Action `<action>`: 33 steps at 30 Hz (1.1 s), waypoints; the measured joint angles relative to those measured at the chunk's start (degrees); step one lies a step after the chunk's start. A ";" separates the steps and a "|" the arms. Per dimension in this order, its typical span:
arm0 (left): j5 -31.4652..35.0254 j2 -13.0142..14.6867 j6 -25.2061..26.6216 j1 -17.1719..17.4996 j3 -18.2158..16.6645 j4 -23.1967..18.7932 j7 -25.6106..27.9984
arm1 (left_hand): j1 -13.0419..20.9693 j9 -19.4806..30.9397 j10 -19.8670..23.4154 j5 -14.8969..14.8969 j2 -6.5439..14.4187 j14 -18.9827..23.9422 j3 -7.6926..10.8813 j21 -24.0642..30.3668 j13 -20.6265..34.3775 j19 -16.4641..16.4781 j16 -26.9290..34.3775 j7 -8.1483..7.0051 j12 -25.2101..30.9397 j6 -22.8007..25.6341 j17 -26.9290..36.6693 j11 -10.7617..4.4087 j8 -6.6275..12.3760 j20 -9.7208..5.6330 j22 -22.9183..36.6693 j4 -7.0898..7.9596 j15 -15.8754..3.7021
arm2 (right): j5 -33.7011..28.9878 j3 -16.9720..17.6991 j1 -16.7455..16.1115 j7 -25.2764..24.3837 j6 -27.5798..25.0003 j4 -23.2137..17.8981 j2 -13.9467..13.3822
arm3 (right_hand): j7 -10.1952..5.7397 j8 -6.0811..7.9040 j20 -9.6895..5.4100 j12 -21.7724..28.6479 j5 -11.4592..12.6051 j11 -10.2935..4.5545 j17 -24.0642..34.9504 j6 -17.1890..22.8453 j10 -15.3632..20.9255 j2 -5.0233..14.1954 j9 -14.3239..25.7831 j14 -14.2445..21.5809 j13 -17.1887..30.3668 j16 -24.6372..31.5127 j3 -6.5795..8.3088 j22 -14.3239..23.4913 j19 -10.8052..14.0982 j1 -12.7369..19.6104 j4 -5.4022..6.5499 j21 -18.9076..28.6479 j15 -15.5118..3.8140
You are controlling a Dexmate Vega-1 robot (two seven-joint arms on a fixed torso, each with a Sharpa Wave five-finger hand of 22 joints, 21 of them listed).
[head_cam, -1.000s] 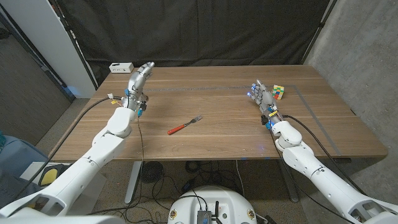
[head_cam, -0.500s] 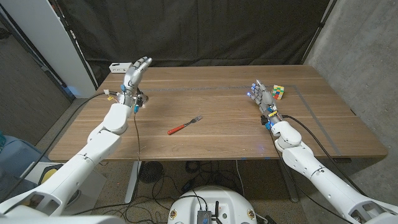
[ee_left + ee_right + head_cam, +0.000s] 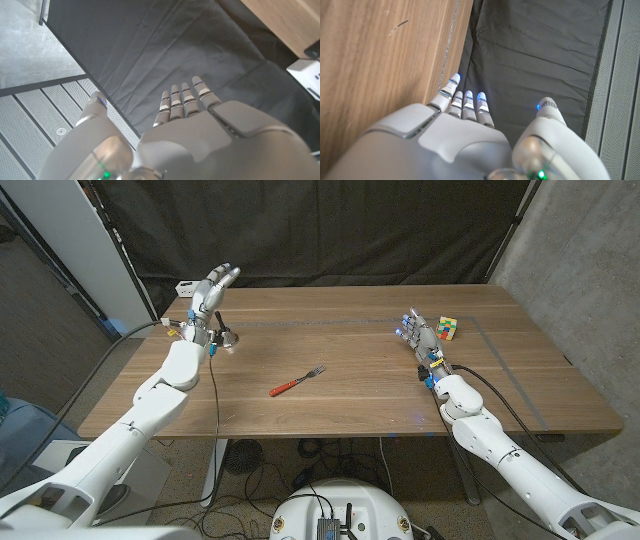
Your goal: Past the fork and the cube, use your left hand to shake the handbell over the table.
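Note:
The handbell [image 3: 227, 337], small and metallic, stands on the table at the far left, just beside my left wrist. My left hand [image 3: 209, 292] is raised above and behind it, fingers [image 3: 182, 100] stretched out and apart toward the black curtain, holding nothing. A fork [image 3: 297, 382] with a red handle lies near the table's middle. The coloured cube [image 3: 447, 329] sits at the far right. Just left of the cube my right hand [image 3: 419, 333] stands with fingers [image 3: 467, 100] extended, empty.
A white box [image 3: 184, 287] sits at the table's far left corner, partly behind my left hand, and shows again in the left wrist view [image 3: 306, 70]. A black curtain [image 3: 330, 230] hangs behind the wooden table [image 3: 350, 350]. A cable trails from my left arm.
My left arm has swung left and back, and the hand has lifted, uncovering the handbell beside the wrist. The right hand, fork and cube have stayed put.

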 measured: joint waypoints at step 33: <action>11.23 2.21 8.14 1.89 -2.69 -3.45 12.77 | 2.41 0.00 3.78 0.00 0.76 3.91 0.62 0.00 -0.01 3.51 0.00 -1.24 0.45 4.08 0.00 -1.15 0.00 -0.03 0.00 -1.11 -1.42 | 0.84 -0.30 0.69 1.57 0.37 2.12 0.69 | -1.76 -0.91 0.00 -0.35 0.00 -0.01 0.00 -3.02 0.00 0.00 0.00 0.21 0.00 0.00 -0.23 -0.01 0.00 0.00 -0.70 -0.23 0.21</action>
